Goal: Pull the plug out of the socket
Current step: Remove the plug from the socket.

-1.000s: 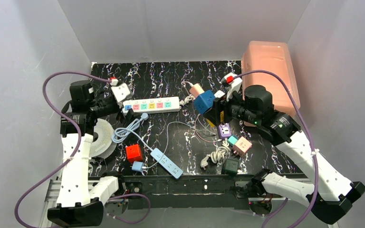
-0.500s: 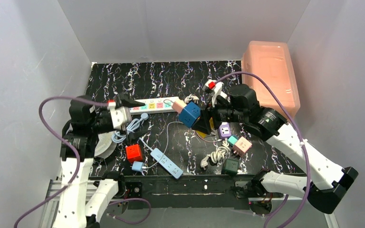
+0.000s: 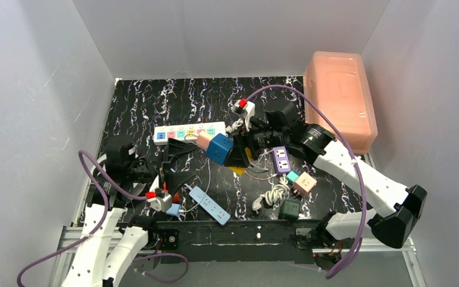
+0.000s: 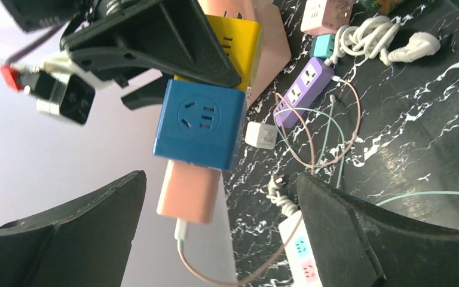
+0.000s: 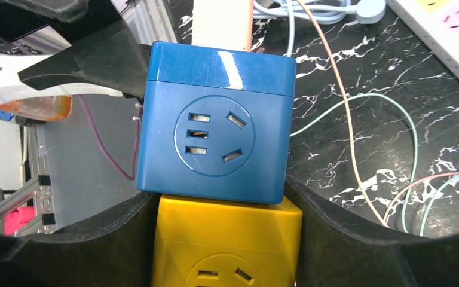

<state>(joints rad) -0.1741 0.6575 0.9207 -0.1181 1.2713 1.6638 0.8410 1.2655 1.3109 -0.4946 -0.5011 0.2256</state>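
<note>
My right gripper (image 3: 239, 156) is shut on a yellow cube socket (image 5: 227, 245) and holds it above the table. A blue cube socket (image 3: 219, 147) is stacked on the yellow one. A pink charger plug (image 3: 204, 140) with a thin pink cable sticks out of the blue cube's far side. My left gripper (image 3: 179, 164) is open and empty, its jaws facing the pink charger (image 4: 190, 191) from a short way off. The long white power strip (image 3: 189, 133) with pastel faces lies flat behind them, held by neither gripper.
A pink translucent bin (image 3: 340, 95) stands at the back right. A slim light-blue strip (image 3: 210, 205), a short purple strip (image 3: 281, 160), a pink cube (image 3: 305, 183), a dark green cube (image 3: 289, 209) and loose cords lie on the near half. Grey walls close in both sides.
My right arm has carried the cube stack leftward over the table. My left arm has swung back toward the near edge and turned its open jaws toward the stack.
</note>
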